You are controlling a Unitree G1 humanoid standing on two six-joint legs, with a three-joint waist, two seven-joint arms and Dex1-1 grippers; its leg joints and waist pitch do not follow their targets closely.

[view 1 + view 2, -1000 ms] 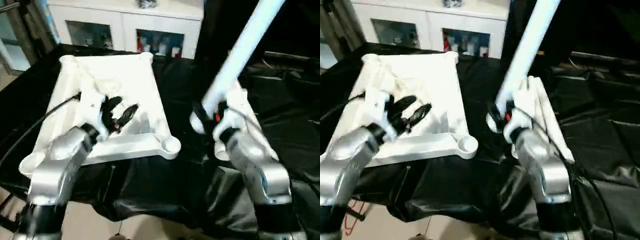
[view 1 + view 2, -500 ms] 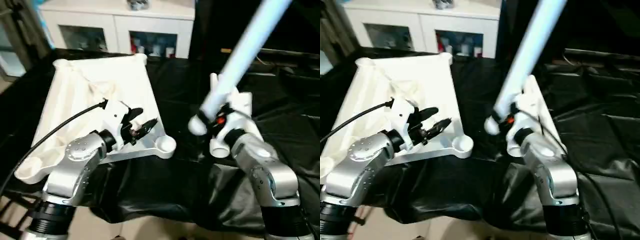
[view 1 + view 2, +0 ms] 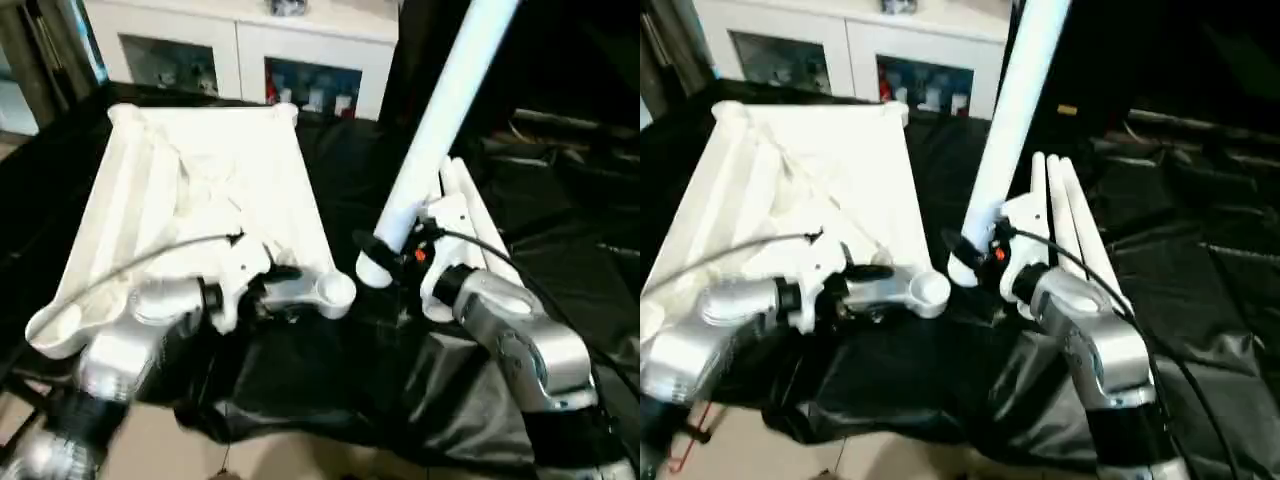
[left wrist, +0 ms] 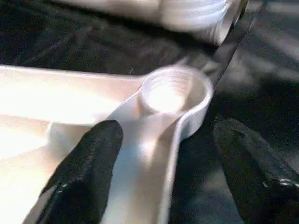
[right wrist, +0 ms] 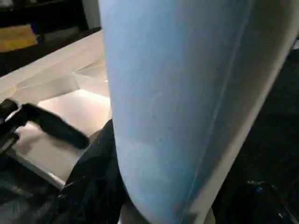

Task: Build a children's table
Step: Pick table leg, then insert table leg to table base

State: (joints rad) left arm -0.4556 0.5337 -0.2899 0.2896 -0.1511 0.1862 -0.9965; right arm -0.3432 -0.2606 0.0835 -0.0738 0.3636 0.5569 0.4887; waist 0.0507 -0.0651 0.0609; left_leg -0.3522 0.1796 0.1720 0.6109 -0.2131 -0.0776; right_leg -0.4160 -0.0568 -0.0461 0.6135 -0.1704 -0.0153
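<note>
The left jaws have been moved to the near right corner of the white top (image 3: pixel 200 180). They are held wide open, with a finger (image 4: pixel 88 158) on each side of the rim by the round socket (image 4: pixel 175 93). A leg (image 3: pixel 440 110) is gripped in the right jaws, and its end has been brought near that socket, so fitting is likely next. Spare legs (image 3: pixel 470 200) are laid on the black-covered tabletop (image 3: pixel 330 390). A white cabinet (image 3: pixel 250 40) is seen behind.

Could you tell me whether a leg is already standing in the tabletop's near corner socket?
No, the socket is empty, and the right tool holds the leg beside it.
</note>
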